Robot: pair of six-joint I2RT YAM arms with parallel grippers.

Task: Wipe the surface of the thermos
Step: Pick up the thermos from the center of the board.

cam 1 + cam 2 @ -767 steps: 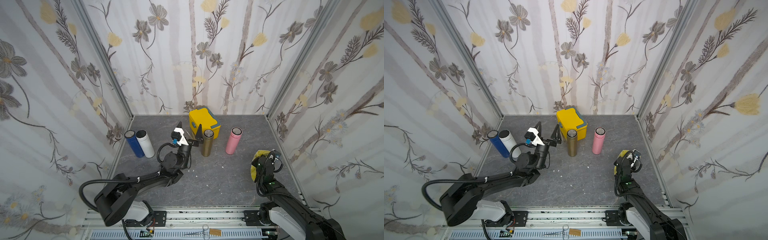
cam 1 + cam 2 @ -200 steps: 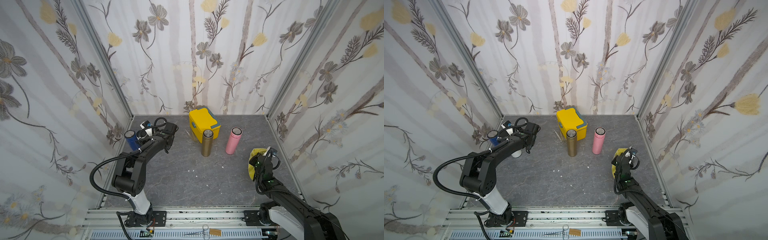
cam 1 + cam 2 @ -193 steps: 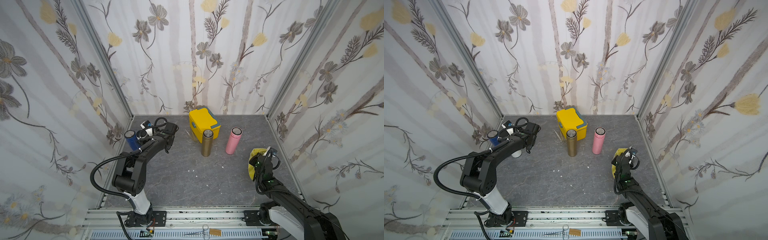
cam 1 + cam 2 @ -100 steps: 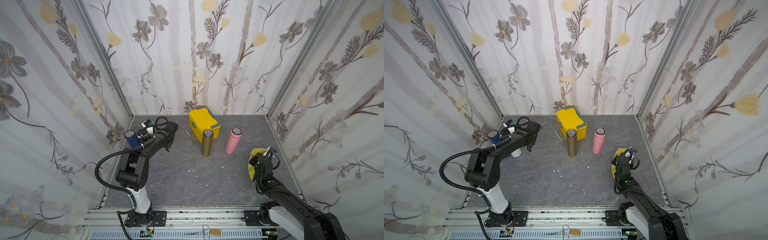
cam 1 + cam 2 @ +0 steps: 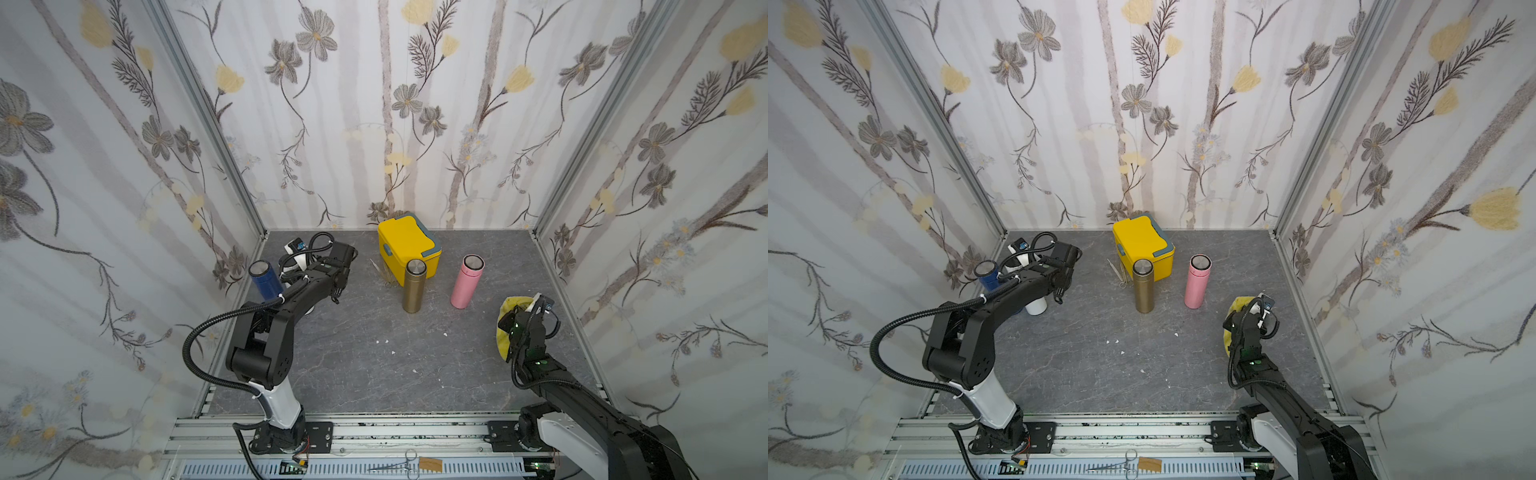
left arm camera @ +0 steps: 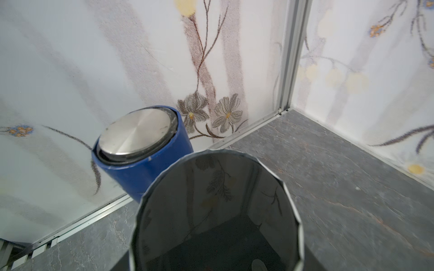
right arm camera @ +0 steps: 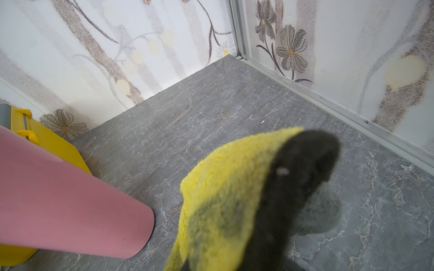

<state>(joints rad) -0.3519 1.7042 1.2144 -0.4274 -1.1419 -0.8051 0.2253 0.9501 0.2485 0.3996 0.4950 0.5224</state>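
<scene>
White thermos (image 5: 1036,306) stands on the desk (image 5: 374,374), well to the left-arm side of the yellow box (image 5: 405,245); left fingers (image 5: 1017,275) clamp round its top, right fingers (image 7: 303,178) pinch tight on the yellow cloth (image 7: 225,187). We judge the grasp made; next, the white thermos and cloth must be brought together. We read no label or writing.

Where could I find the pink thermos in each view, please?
Both top views: pink thermos upright, just right of the box.
Left wrist: not in it.
Right wrist: pink thermos close up, between box and cloth.
Shared landmark: the yellow box, in every view but the left wrist.
</scene>
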